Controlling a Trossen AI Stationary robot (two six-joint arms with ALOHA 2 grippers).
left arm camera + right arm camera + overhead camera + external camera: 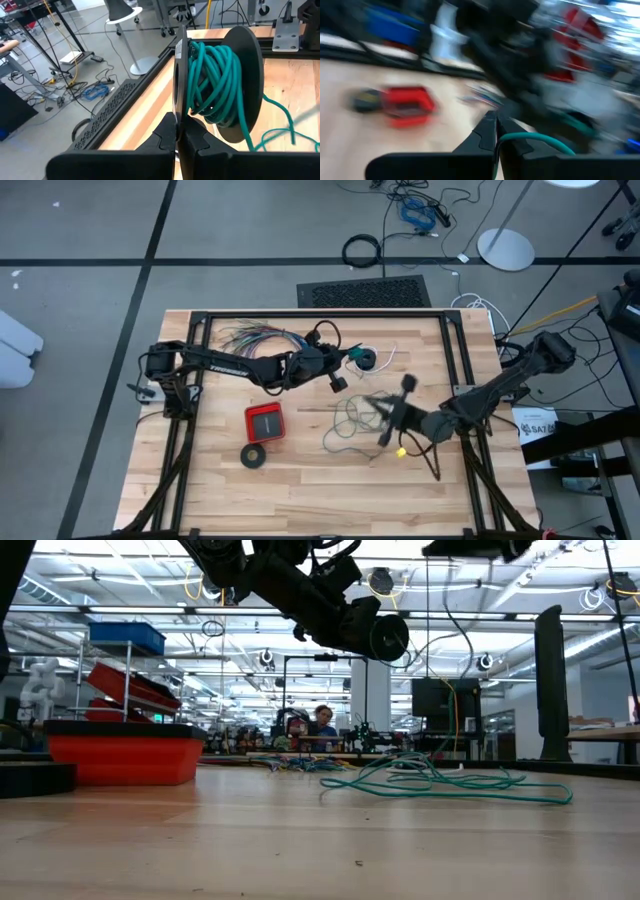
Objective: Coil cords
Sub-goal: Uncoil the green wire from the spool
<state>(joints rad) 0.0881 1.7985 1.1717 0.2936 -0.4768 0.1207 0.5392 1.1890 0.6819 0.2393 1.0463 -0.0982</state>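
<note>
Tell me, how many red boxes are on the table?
1. The red box sits on the wooden table, on the left arm's side, just beyond the black ring. None seems hidden.

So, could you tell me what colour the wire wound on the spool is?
Teal-green wire, clearest in the left wrist view.

Bright overhead light; right wrist view motion-blurred.

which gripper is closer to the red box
Left. The left gripper, shut on the spool of teal wire, sits up and right of the red box; the right gripper is farther right.
</note>
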